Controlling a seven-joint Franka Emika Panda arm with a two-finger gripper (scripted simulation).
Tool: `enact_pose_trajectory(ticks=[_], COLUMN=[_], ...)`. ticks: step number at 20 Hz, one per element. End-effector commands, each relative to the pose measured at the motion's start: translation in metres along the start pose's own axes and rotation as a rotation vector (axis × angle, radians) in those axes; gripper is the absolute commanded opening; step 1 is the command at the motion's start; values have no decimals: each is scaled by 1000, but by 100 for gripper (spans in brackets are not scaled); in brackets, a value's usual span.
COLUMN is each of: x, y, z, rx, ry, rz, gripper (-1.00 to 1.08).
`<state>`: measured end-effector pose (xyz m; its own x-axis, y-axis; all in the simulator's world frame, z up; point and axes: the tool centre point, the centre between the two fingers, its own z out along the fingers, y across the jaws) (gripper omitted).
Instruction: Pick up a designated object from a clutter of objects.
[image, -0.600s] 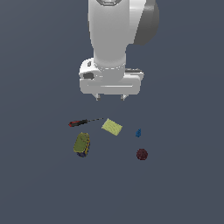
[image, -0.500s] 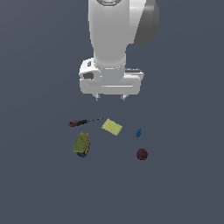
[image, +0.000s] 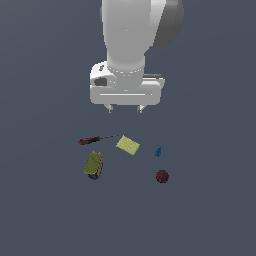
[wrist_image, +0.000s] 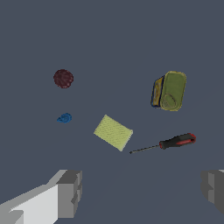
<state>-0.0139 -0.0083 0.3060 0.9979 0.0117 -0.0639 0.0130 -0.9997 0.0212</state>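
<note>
On the bench (image: 45, 210), toward the exterior view's left: olive-and-navy can-like block (image: 93, 165), lying on its side, olive face up, navy side with yellow marks showing along one edge. Largest of the small items, and apart from all of them. Just beyond it, red-handled screwdriver (image: 96, 139), thin shaft pointing at flat yellow-green rectangle (image: 128, 145). Farther toward the exterior view's right, tiny blue piece (image: 158, 152) and dark red ball (image: 162, 176), well apart from the block.

High above the clutter, tool (image: 125, 108) with jaws spread wide, holding nothing; in the wrist view both fingers (wrist_image: 70, 192) at the frame edges, with the rectangle, not the block, nearest the gap between them.

Step in hand, by judgement: approach barely begun, tool not yet over the target. To do well: shift sideways until centred over the block before descending; turn the wrist so the jaws close across the block's narrow width rather than its length; keep the descent clear of the screwdriver handle close by; close only once the pads sit low on the navy sides.
</note>
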Motion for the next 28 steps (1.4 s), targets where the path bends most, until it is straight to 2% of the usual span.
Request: enact_pose_trajectory(ticks=[1,7,13,22,28], x=[0,10,32,74,90], y=[0,8,26,77,110], z=[0,11,37,109,156], rx=[0,7,20,35,33], ry=[-1,3,13,38,52], rz=[-1,9,30,87,120], gripper=[100,100,100,100,100])
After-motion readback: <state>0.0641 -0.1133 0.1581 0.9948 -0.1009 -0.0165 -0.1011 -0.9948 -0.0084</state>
